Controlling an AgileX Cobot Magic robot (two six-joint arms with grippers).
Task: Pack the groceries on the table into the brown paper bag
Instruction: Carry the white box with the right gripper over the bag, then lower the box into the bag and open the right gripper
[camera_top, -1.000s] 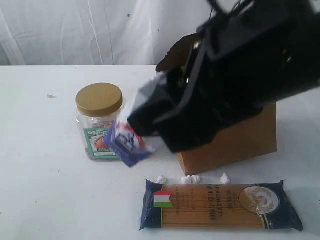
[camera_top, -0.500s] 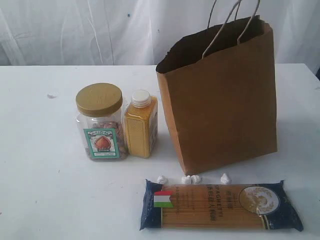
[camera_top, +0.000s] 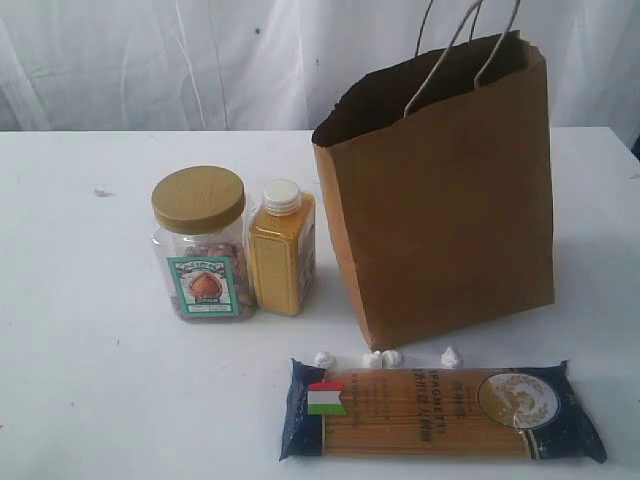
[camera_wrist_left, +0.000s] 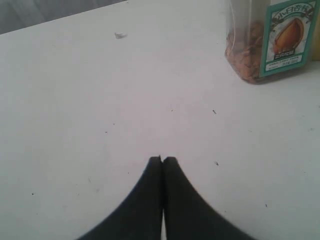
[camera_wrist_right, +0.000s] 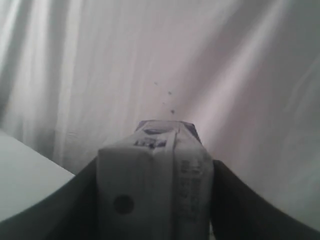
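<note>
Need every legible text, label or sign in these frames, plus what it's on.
"SPAGHETTI": on the long spaghetti packet, faint, beside an Italian flag mark; its smaller print is too blurred.
On the clear jar: the teal label has characters over a nut picture, too blurred to read.
On the small white box: print too blurred to read.
On the yellow bottle and the brown paper bag: no text visible.

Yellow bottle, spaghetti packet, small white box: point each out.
yellow bottle (camera_top: 281, 265), exterior view, on its yellow body.
spaghetti packet (camera_top: 430, 412), exterior view, middle of its clear window.
small white box (camera_wrist_right: 150, 190), right wrist view, its near face.
</note>
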